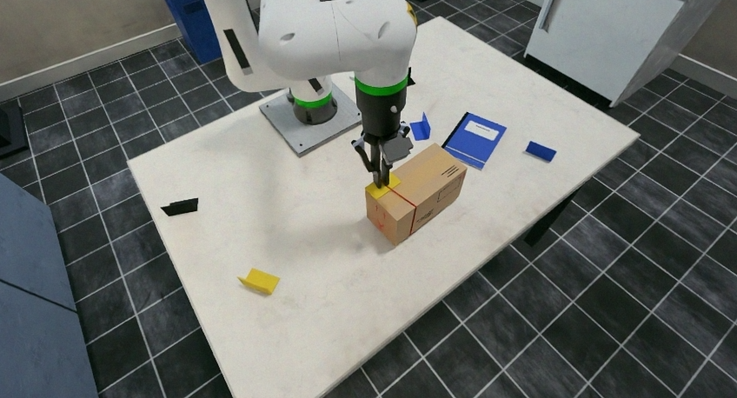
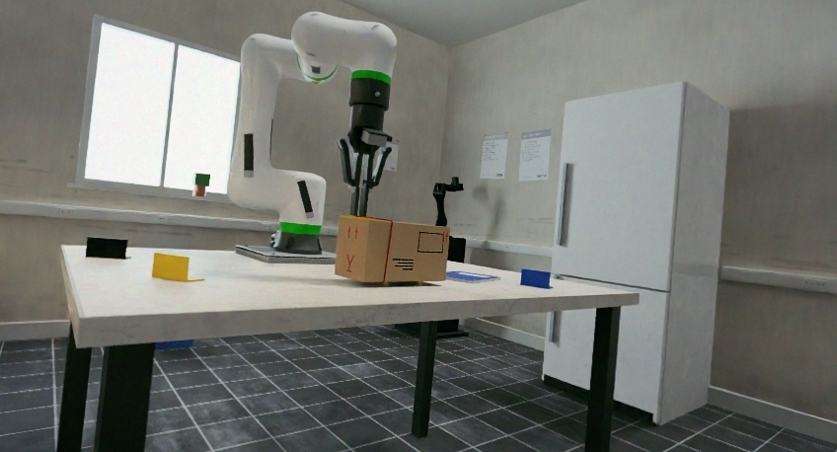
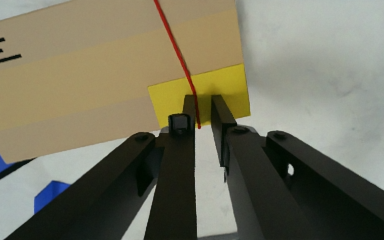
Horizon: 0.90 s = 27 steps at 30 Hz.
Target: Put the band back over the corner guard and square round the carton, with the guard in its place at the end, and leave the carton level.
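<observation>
The brown carton (image 1: 428, 182) (image 2: 411, 251) (image 3: 79, 90) stands on the white table (image 1: 258, 151). A yellow corner guard (image 1: 376, 189) (image 3: 229, 85) sits on its top corner at the end nearest the arm. The thin red band (image 1: 406, 200) (image 2: 388, 248) (image 3: 174, 45) goes round the carton near that end and runs at a slant across the top onto the guard. My gripper (image 1: 383, 182) (image 2: 359, 212) (image 3: 202, 110) points straight down at the guard. Its fingers stand a little apart, and the band's end lies in the gap beside the left finger.
A spare yellow guard (image 1: 260, 280) (image 2: 170, 266) and a black one (image 1: 181, 206) (image 2: 106, 248) lie towards the table's left. Two blue guards (image 1: 421, 129) (image 1: 540, 150) and a blue notebook (image 1: 474, 138) lie behind and to the right of the carton. A fridge (image 2: 622, 212) stands beyond the table.
</observation>
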Each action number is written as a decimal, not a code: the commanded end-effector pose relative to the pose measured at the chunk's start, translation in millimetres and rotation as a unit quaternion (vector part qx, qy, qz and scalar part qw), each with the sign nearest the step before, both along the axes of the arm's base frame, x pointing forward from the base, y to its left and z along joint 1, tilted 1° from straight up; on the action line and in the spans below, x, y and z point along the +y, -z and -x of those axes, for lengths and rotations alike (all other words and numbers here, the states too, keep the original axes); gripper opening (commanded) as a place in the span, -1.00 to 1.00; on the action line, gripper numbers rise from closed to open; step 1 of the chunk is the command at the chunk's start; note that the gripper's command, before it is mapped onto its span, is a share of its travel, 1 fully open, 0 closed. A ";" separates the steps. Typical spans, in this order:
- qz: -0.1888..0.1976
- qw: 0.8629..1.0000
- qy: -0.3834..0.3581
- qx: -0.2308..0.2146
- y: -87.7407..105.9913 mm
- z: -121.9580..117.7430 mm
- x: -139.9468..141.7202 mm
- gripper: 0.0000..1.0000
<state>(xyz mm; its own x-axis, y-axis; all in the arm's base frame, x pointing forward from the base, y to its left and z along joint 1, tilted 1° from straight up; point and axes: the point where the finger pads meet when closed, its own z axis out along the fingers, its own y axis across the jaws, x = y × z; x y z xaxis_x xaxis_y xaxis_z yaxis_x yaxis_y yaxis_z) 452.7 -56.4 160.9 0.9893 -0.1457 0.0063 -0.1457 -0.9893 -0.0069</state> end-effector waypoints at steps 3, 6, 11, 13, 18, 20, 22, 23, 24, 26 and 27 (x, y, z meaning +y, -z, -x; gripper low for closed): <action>0.000 1.000 0.000 -0.001 -1.9 -0.5 0.0 -0.63; 0.000 1.000 0.000 -0.001 -3.2 -0.5 0.0 -0.63; 0.000 1.000 0.000 -0.001 -6.2 -0.5 -0.1 -0.63; 0.000 1.000 0.000 -0.001 -7.7 -0.5 -0.1 -0.63; 0.000 1.000 0.000 -0.001 -10.3 -0.4 -0.1 -0.63; 0.000 1.000 0.000 -0.001 -12.0 -0.4 -0.1 -0.63; 0.000 1.000 0.000 -0.001 -13.9 -0.4 -0.1 -0.63; 0.000 1.000 0.000 -0.001 -14.8 -0.4 -0.1 -0.63; 0.000 1.000 0.000 -0.001 -15.8 -0.4 -0.1 -0.63; 0.000 1.000 0.000 -0.001 -17.6 -0.4 -0.1 -0.63; 0.000 1.000 0.000 -0.001 -18.5 -0.4 -0.1 -0.63</action>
<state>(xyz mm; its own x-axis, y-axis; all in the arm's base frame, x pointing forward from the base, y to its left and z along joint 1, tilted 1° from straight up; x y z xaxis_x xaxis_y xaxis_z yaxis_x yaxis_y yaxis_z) 452.7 -56.5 177.1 0.9893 -0.1457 0.0068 -0.1457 -0.9893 -0.0068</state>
